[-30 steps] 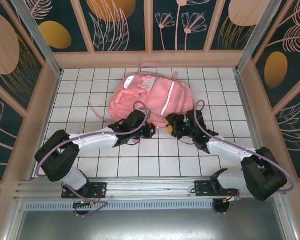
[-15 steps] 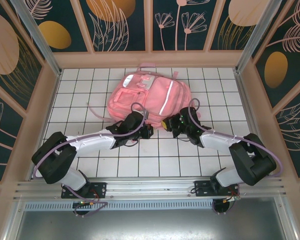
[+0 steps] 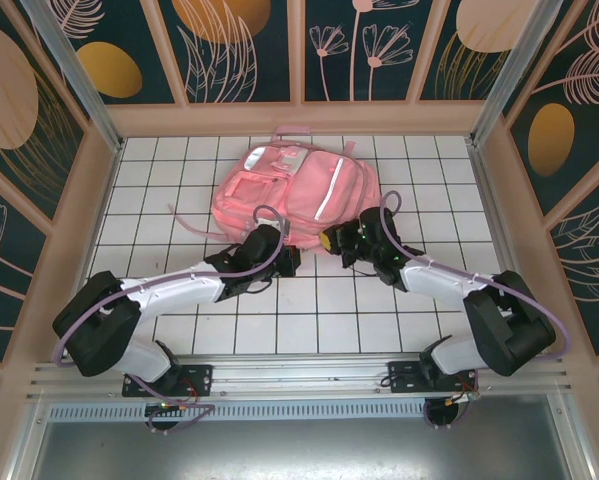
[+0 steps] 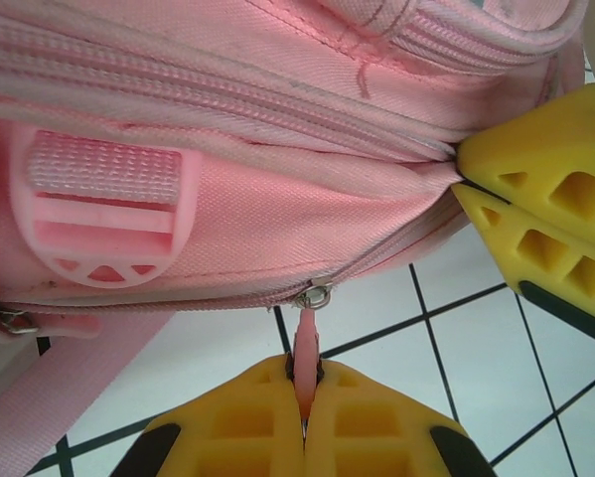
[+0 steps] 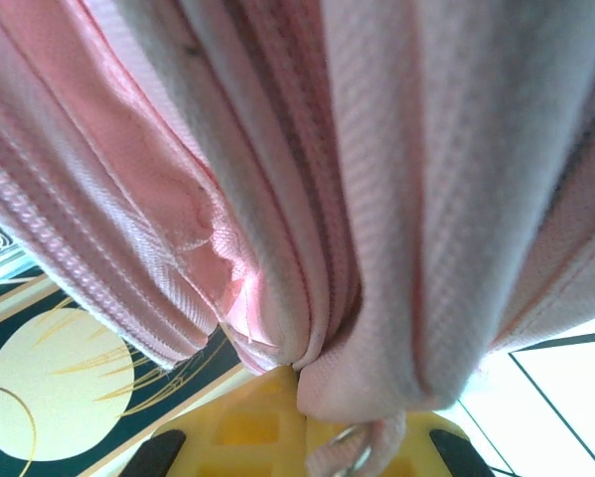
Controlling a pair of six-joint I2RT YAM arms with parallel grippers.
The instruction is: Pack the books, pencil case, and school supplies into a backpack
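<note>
The left gripper (image 4: 304,402) is squeezing tight on the thin pink zipper tab (image 4: 306,350) at the near edge of the big pink cloth backpack (image 3: 289,190), which is lying in the middle of the white tiled table (image 3: 179,160). The right gripper (image 4: 459,178) is pinching the bag's cloth tight beside it. I think they are working the zipper; next comes a steady pull along it. What is lying inside the bag is hidden.
</note>
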